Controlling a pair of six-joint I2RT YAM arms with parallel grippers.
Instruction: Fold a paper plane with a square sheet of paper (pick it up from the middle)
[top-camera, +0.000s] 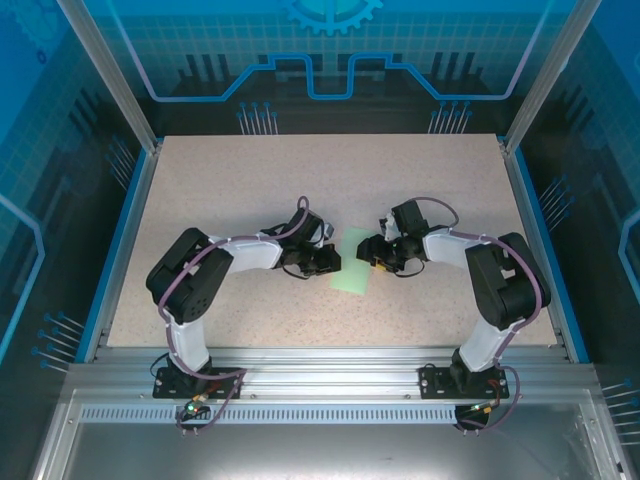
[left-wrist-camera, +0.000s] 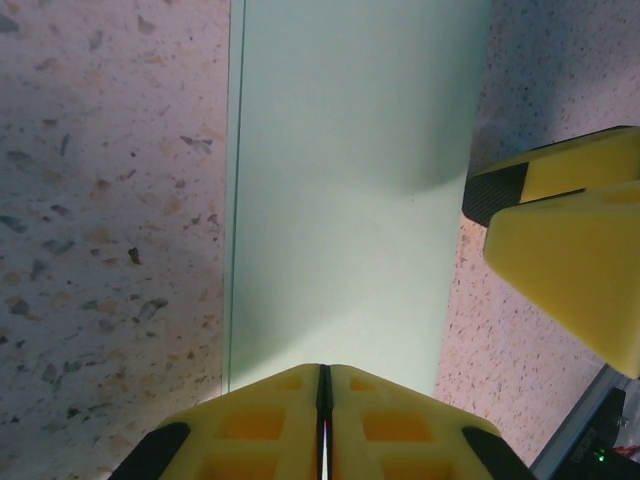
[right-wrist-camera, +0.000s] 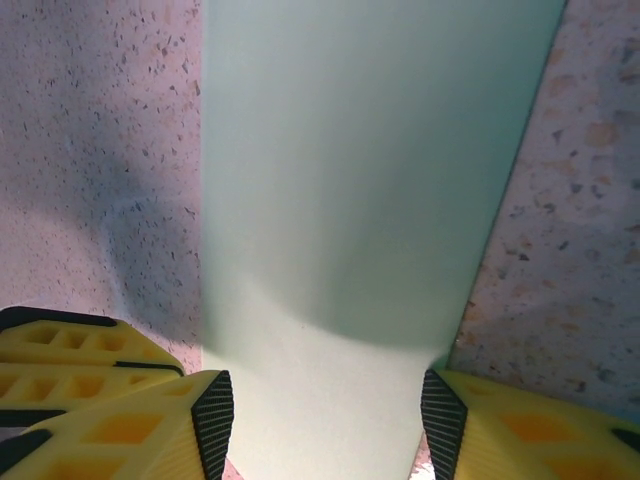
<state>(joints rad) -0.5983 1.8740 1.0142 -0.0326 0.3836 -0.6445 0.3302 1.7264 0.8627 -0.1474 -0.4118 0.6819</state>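
Note:
The square sheet of paper (top-camera: 352, 266) is pale mint green and lies flat on the speckled table as a narrow strip between my two grippers. In the left wrist view the paper (left-wrist-camera: 350, 190) has a second layer showing along its left edge. My left gripper (left-wrist-camera: 323, 372) is shut, its yellow tips meeting over the strip's near end; I cannot tell whether paper is pinched between them. My right gripper (right-wrist-camera: 328, 415) is open and straddles the paper (right-wrist-camera: 350, 200), with one ribbed pad (right-wrist-camera: 213, 420) at each long edge. From above, the left gripper (top-camera: 328, 262) and right gripper (top-camera: 380, 258) face each other across the strip.
The speckled table (top-camera: 250, 180) stretches behind and beside the arms, bounded by blue rails and dark, blue-patterned walls. The right gripper's yellow fingers (left-wrist-camera: 570, 230) stand close on the right of the left wrist view. A left finger (right-wrist-camera: 60, 350) sits at the right wrist view's lower left.

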